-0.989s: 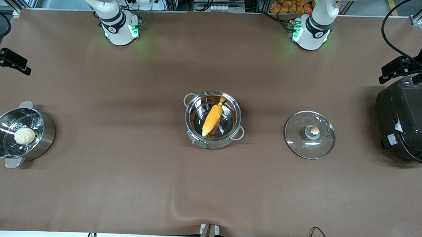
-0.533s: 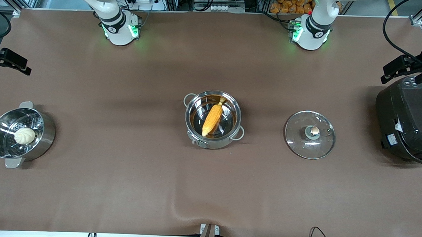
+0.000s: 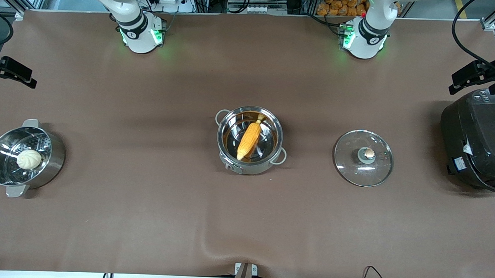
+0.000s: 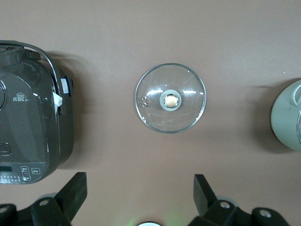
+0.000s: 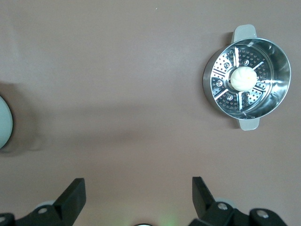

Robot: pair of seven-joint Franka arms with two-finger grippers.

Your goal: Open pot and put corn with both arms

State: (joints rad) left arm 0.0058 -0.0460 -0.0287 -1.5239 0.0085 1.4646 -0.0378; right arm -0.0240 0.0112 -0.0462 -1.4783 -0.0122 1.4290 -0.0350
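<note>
Yellow-orange corn [image 3: 249, 139] is lying in the pot [image 3: 249, 168], lid [image 3: 363, 158] off; both grippers, left gripper [image 4: 140, 195] and right gripper [image 5: 138, 195], are hanging wide open and empty at the table's end edges, risking little.

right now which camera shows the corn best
The front view: the corn lies in full sight inside the open pot, slanted, with its pale stem tip against the rim. The left wrist view catches only the pot's edge, no corn. The right wrist view shows no corn either.
</note>
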